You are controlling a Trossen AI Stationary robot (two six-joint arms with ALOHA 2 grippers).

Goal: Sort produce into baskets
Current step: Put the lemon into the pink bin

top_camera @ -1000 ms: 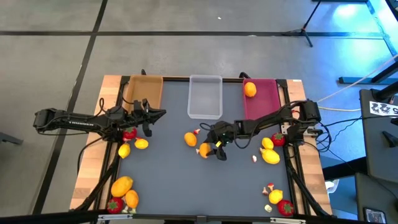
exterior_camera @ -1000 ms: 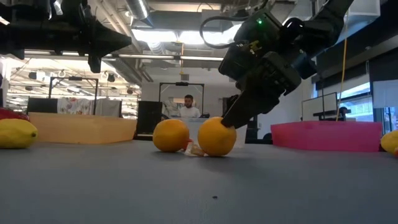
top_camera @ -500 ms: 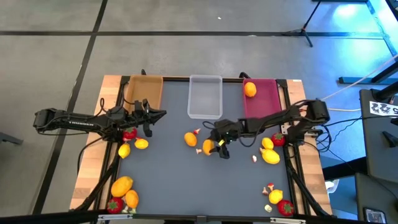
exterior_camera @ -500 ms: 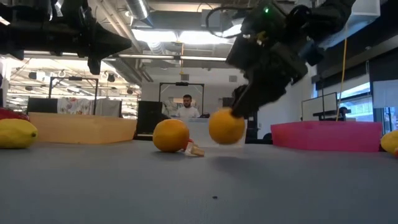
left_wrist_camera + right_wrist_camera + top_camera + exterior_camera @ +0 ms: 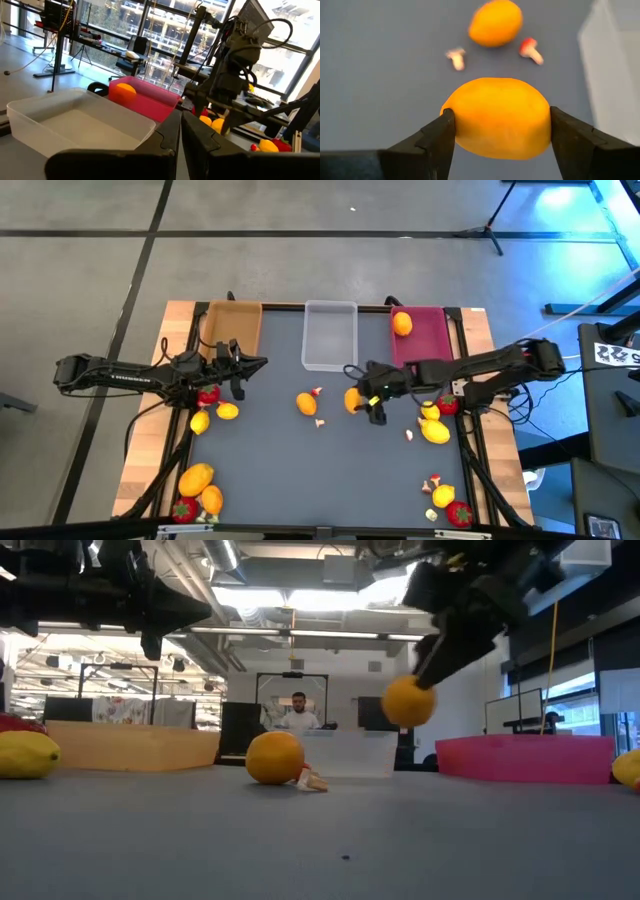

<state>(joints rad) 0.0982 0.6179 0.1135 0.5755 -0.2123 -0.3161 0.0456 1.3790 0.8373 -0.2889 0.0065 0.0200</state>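
The right gripper (image 5: 497, 125) has its jaws clamped on either side of an orange fruit (image 5: 353, 399), carrying it clear of the counter (image 5: 270, 460) near the middle, just on the near side of the clear basket (image 5: 329, 335) and left of the pink basket (image 5: 420, 335); lifting it that high looks meant to clear a basket wall, and since another orange fruit (image 5: 402, 324) already lies at the far end of the pink basket, that is probably where this one belongs. Below it on the counter sit a second orange fruit (image 5: 496, 23) and two little mushroom pieces (image 5: 456, 57). The left gripper (image 5: 240, 366) waits with jaws pressed together and empty, at the left side just near of the tan basket (image 5: 230, 325), out of the working arm's way. More yellow, orange and red pieces lie scattered along both near corners, unsorted. In the low view the right arm is cut off at the top, and the fruit hides the contact of the jaws; the small pieces at the near edge in the high view are hard to tell apart
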